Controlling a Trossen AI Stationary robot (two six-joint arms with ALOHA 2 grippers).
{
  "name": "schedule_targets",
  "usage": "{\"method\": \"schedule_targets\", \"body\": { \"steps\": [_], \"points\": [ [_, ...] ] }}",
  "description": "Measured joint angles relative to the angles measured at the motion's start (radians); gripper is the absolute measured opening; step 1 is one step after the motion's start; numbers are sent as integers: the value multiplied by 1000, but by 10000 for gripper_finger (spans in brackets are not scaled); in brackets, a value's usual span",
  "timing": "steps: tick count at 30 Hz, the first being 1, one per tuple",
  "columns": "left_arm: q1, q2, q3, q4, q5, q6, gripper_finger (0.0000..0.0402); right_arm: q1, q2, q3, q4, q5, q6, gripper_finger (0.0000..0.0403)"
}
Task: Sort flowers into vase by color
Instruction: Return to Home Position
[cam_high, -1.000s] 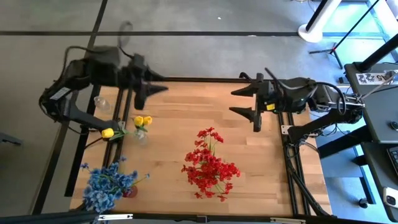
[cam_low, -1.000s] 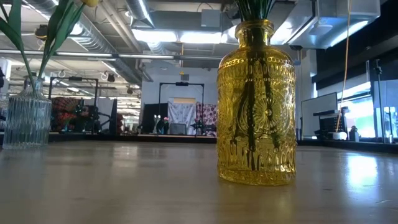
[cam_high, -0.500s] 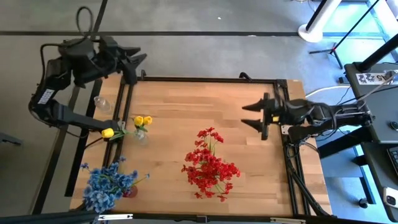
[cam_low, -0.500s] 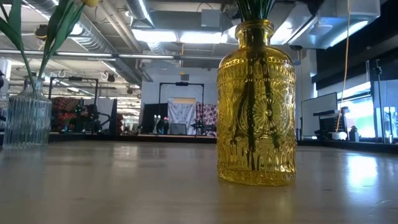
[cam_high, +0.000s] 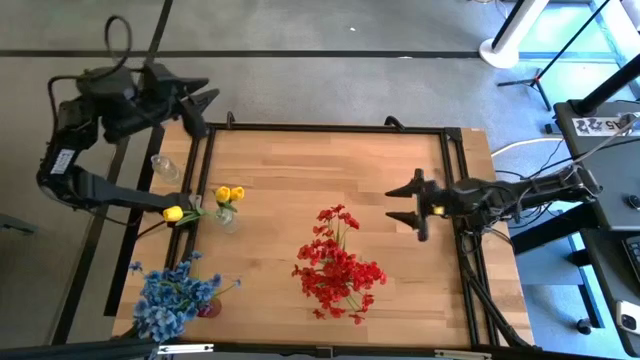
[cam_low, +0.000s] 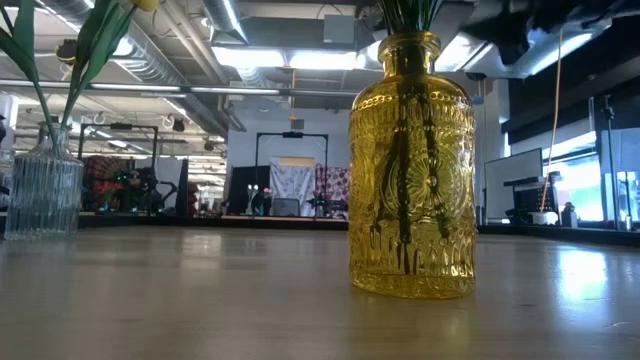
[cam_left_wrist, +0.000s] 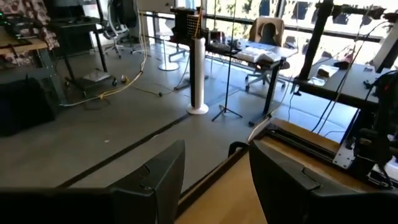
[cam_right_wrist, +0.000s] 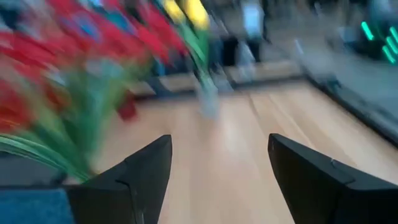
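Left jaws are released, off the bench's (cam_high: 300, 160) far corner, so the blue flowers (cam_high: 168, 300) and yellow flowers (cam_high: 229, 194) look safe. My worry's the red flowers (cam_high: 340, 265) mid-bench. Right jaws, released too, hang near them, and a low swing could snag blooms and tip their vase.

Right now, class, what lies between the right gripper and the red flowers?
Nothing: bare table between right gripper and red flowers, in the high view.
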Motion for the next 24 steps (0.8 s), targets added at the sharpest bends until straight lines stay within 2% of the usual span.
{"method": "schedule_targets", "body": {
  "steps": [2,6,10,15,19,24],
  "points": [
    [1,-71,-67,14,0,-2,176,22,-53,-64,100,-14,-21,264],
    [1,-256,-255,78,0,-3,176,77,-170,-150,115,-9,-9,264],
    [1,-450,-487,235,-2,18,176,112,-259,-167,81,33,17,264],
    [1,-683,-797,460,-1,79,176,117,-298,-168,45,68,39,264],
    [1,-856,-1035,605,14,84,176,117,-303,-168,87,66,-73,264],
    [1,-1022,-1321,820,125,69,176,117,-303,-168,120,49,-215,264]
  ]
}}
